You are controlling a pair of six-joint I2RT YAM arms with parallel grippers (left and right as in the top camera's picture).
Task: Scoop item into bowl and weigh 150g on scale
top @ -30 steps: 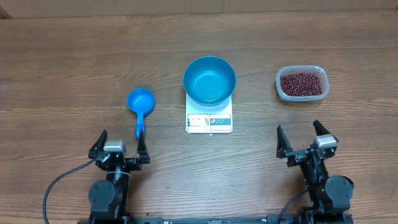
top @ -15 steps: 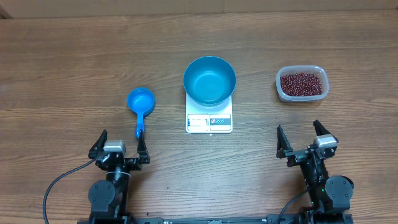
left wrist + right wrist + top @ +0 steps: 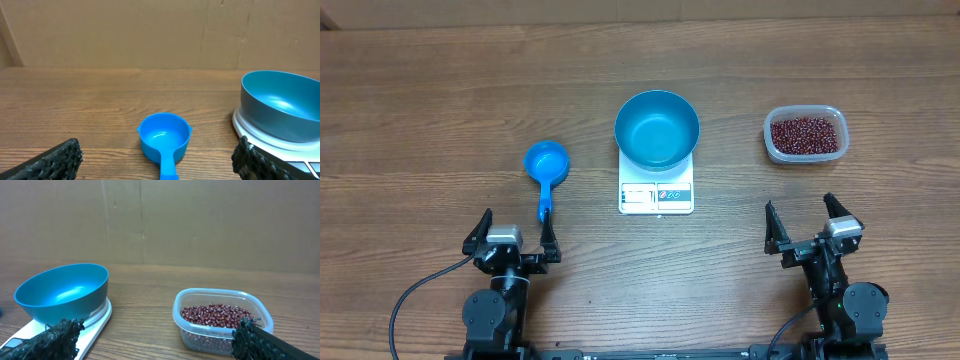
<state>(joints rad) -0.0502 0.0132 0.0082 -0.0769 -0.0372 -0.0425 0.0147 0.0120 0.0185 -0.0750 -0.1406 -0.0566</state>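
Nothing has moved since a second ago; both arms sit parked at my near edge. The left gripper (image 3: 515, 222) has its jaws spread wide and holds nothing, and the right gripper (image 3: 800, 214) is the same. Just ahead of the left one lies the blue scoop (image 3: 546, 163), its handle pointing back at me. The bowl (image 3: 657, 128) stands on the scale (image 3: 656, 196) mid-table (image 3: 420, 100). The beans (image 3: 805, 134) all sit in the clear tub (image 3: 769, 141), ahead of the right gripper and well apart from the bowl.

Left fingers (image 3: 480, 228) spread wide, right fingers (image 3: 772, 228) spread wide; both held well above the table
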